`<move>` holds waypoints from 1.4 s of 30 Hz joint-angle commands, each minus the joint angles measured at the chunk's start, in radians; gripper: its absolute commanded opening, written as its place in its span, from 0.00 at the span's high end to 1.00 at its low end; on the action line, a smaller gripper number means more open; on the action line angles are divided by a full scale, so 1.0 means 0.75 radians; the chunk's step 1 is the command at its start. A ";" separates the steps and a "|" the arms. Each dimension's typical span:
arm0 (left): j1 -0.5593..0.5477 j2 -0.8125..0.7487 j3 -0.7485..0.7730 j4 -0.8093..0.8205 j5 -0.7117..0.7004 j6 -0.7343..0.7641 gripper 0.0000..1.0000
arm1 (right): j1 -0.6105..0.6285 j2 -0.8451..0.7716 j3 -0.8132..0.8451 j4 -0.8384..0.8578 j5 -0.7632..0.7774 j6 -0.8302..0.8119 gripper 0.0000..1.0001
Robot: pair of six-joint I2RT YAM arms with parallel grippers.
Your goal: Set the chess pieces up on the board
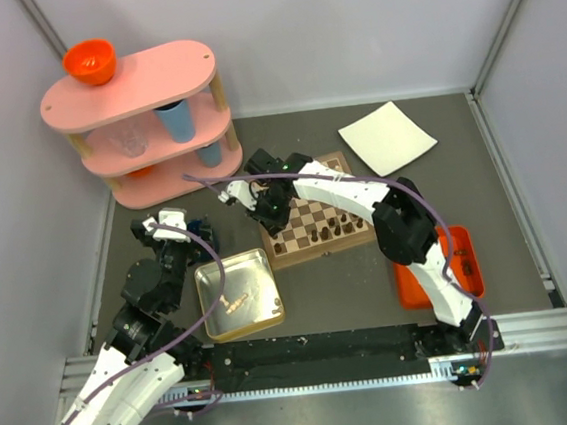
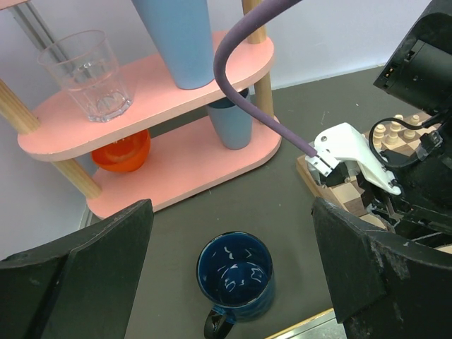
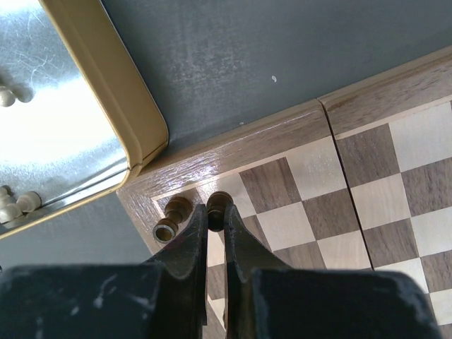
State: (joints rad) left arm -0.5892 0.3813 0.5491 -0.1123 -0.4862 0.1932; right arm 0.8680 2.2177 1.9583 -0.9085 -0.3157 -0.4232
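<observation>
**Top view.** The board (image 1: 316, 219) lies toward 1 o'clock from the table's middle. A row of dark pieces (image 1: 331, 230) stands along its near edge. The right gripper (image 1: 263, 212) hangs over the board's 9 o'clock end, and its jaws cannot be made out here. The tin (image 1: 217, 321) sits at 7 o'clock from the board, with pale pieces (image 1: 237, 299) inside. The left gripper (image 1: 187, 230) is at 11 o'clock from the tin, near the shelf (image 1: 132, 96). A tray (image 1: 465, 255) lies at 4 o'clock from the board, partly under the right arm.

**Left wrist.** The left gripper (image 2: 232, 212) stands wide with nothing in it. A mug (image 2: 235, 277) sits on the table between its pads, toward 6 o'clock. A corner of the board (image 2: 353, 192) shows at 3 o'clock.

**Right wrist.** The right gripper (image 3: 215, 212) is drawn narrow, pinching a dark piece (image 3: 219, 201) over the square next to the board's (image 3: 353, 191) corner square. A second piece (image 3: 171, 215) is just beside it at 9 o'clock, on the corner square. Whether it stands or lies I cannot tell. The tin's (image 3: 106, 92) corner is at 10 o'clock, just beside the board.
</observation>
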 commanded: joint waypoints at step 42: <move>0.006 -0.015 0.010 0.045 0.022 0.012 0.01 | 0.025 -0.040 0.040 -0.008 0.030 0.016 0.62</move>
State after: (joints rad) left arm -0.5884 0.3813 0.5491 -0.1127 -0.4759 0.1932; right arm 0.8684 2.2452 1.9579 -0.9131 -0.3065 -0.4221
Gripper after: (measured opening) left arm 0.990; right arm 0.351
